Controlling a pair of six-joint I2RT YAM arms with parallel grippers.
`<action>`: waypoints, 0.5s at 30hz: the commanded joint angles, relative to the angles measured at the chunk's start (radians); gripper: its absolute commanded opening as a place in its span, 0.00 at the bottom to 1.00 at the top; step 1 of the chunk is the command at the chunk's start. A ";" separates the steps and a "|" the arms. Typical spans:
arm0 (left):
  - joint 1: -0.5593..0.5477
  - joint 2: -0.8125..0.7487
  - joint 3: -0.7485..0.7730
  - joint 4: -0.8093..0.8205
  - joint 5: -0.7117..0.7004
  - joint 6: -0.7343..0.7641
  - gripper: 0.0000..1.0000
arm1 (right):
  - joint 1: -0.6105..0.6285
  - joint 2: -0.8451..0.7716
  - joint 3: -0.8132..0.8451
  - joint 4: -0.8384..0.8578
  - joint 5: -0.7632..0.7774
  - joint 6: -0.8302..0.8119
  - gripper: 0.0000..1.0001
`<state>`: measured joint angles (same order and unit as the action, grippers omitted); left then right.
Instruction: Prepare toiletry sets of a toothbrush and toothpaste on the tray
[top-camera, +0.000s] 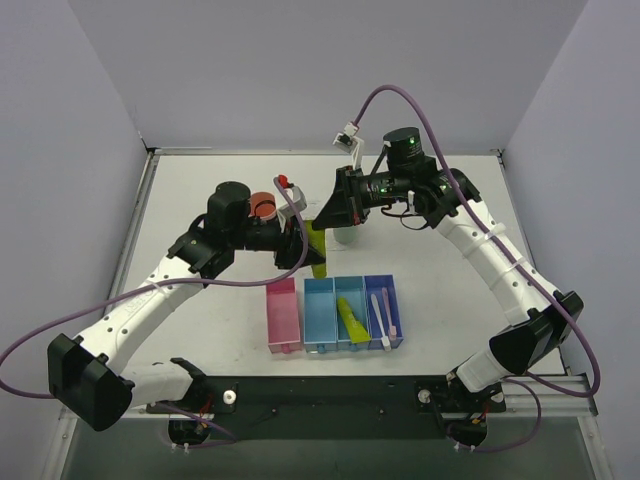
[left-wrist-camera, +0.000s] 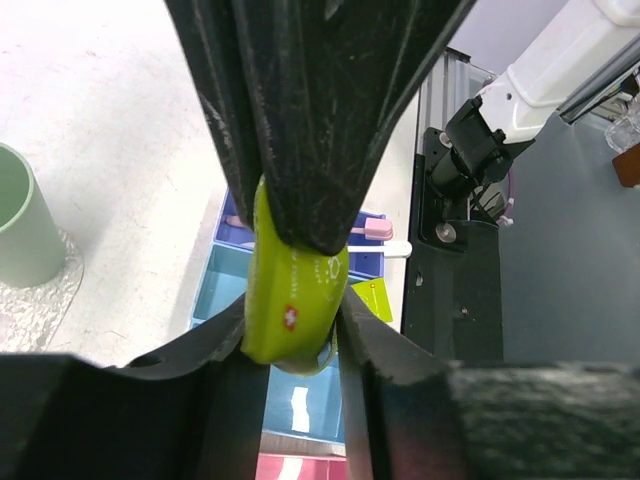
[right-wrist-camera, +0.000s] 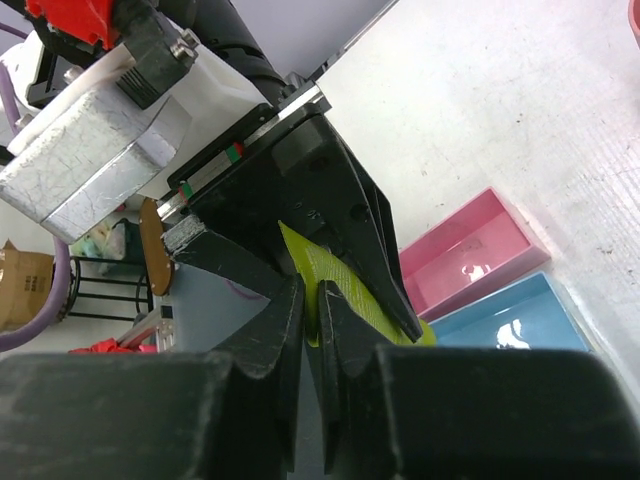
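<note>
Both grippers hold one toothpaste (left-wrist-camera: 296, 288) in the air above the worktop's centre. The left gripper (left-wrist-camera: 294, 328) is closed on the tube's body, and the right gripper (right-wrist-camera: 310, 298) pinches its thin flat edge. If either arm pulls before the other releases, the tube may twist, slip or drop short of the tray (left-wrist-camera: 38, 305), which lies mid-worktop and has a green cup (left-wrist-camera: 16, 215) behind it. Toward the near edge, the pink bin (top-camera: 283, 320) appears empty. A light-blue bin (top-camera: 352, 338) holds the second toothpaste (top-camera: 349, 318), and the dark-blue bin (top-camera: 372, 285) holds the toothbrushes (top-camera: 377, 305).
</note>
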<state>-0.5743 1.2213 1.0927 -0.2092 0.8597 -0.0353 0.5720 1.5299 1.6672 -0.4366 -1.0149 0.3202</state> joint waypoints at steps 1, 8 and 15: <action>0.010 -0.005 0.055 0.014 -0.066 0.021 0.43 | 0.003 -0.020 0.006 0.009 -0.027 -0.004 0.00; 0.025 -0.026 0.044 0.013 -0.180 -0.003 0.72 | -0.012 -0.080 -0.017 0.013 0.197 -0.078 0.00; 0.082 -0.078 0.012 0.030 -0.272 -0.046 0.78 | -0.018 -0.139 -0.124 0.163 0.383 -0.128 0.00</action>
<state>-0.5343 1.2049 1.0966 -0.2207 0.6563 -0.0483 0.5613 1.4605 1.6032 -0.4255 -0.7586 0.2455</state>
